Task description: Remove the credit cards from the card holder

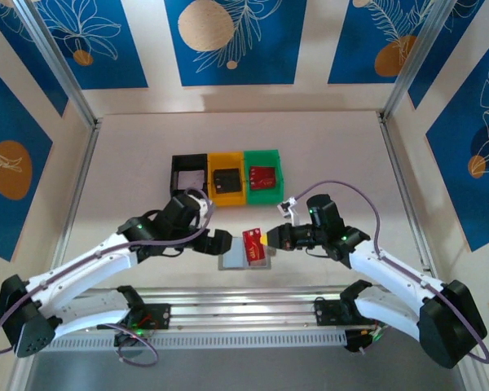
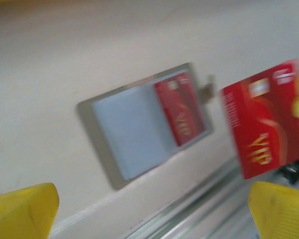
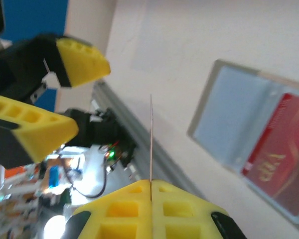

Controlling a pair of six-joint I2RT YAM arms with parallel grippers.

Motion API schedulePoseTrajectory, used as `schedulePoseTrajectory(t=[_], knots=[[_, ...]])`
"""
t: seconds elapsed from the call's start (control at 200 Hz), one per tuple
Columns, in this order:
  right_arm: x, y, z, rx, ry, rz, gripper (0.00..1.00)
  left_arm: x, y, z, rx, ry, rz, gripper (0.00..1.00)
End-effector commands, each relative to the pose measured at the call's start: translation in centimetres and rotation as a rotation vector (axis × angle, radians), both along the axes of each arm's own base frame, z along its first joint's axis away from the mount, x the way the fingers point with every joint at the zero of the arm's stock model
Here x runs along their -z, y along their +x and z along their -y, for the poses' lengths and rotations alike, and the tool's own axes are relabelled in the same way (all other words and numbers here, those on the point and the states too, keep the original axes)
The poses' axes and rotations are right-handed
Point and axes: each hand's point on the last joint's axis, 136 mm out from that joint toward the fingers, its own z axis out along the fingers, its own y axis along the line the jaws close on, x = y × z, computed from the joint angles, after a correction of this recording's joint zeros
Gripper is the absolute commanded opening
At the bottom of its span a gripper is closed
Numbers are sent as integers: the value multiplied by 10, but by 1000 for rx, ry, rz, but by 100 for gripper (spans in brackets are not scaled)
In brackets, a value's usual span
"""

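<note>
**Right gripper [image 1: 266,239] pinches a red card [image 1: 253,241] beside the open card holder [image 1: 244,260]**

A pale table [image 1: 130,163] is seen from above. Two white and black arms reach in from its near edge and meet near the middle. At the back stand three small bins [image 1: 226,177] in a row: black, yellow, green.

The card holder lies opened flat near the table's front rail [image 1: 244,300], between the two grippers and touched by neither. One pale panel is bare. A second red card [image 2: 182,109] sits in the other.

The right gripper is clamped on the first red card, gripping it by one edge and holding it in the air close to the holder. The left gripper [image 1: 220,243] faces it, its yellow fingers [image 2: 25,211] spread wide with nothing between them.

Risks, as I judge them: the held card is thin and caught only at its edge, so a quick swing could let it twist or slip out. The spread left fingers are near and could knock it. Nothing pins the holder, so pulling the second card may drag it towards the rail.
</note>
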Motion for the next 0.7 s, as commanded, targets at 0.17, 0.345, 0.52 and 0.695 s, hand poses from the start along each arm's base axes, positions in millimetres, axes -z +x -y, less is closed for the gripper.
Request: schedulePoseTrajectory(t=[0.17, 0.345, 0.52, 0.695], knots=[[-38, -43, -16, -278, 191, 52, 0, -25, -42, 38, 344, -199, -64, 95], [-44, -58, -22, -358, 212, 62, 0, -34, -52, 47, 406, -273, -81, 92], [-46, -63, -26, -384, 216, 77, 0, -34, -58, 52, 440, -305, -121, 84], [-48, -66, -29, -401, 220, 84, 0, -30, -64, 56, 464, -326, -165, 69]])
